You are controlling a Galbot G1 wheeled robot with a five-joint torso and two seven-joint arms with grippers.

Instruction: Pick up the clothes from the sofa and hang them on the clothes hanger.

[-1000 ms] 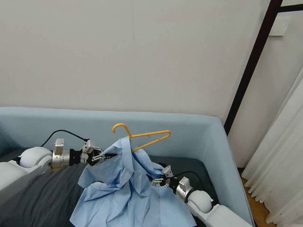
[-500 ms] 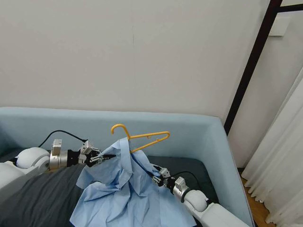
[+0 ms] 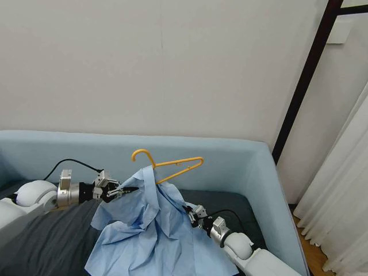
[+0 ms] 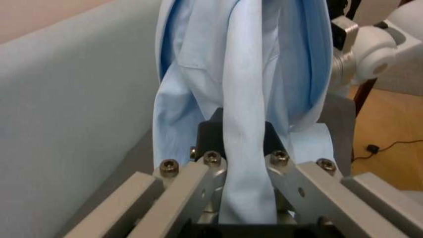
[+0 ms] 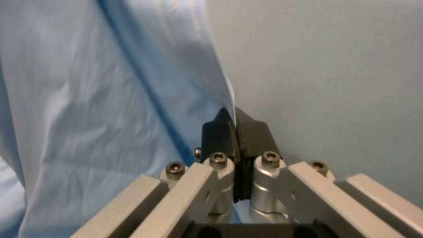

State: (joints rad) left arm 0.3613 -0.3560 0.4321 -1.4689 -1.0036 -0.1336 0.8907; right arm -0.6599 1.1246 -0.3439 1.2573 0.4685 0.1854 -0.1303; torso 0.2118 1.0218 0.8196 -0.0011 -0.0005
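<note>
Below yellow hanger [image 3: 178, 161]: L hand [image 3: 129, 188], hook side, clamps blue shirt [image 3: 144, 230] fold; R hand [image 3: 187, 210], bare-arm side, pinches its edge.

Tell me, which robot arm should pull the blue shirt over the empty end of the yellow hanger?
Probably the right. The right gripper pinches the blue shirt below the bare end of the yellow hanger; the left gripper grips cloth on the hook side.

1. shirt [image 3: 146, 230]: one fold clamped between the left gripper's [image 3: 130, 188] jaws, one edge between the right gripper's [image 3: 186, 209] jaws; the bulk hangs between and below both.
2. hanger [image 3: 172, 164]: above both jaws, one arm under the shirt.
3. sofa [image 3: 241, 167]: backrest behind both jaws, seat beneath.
</note>
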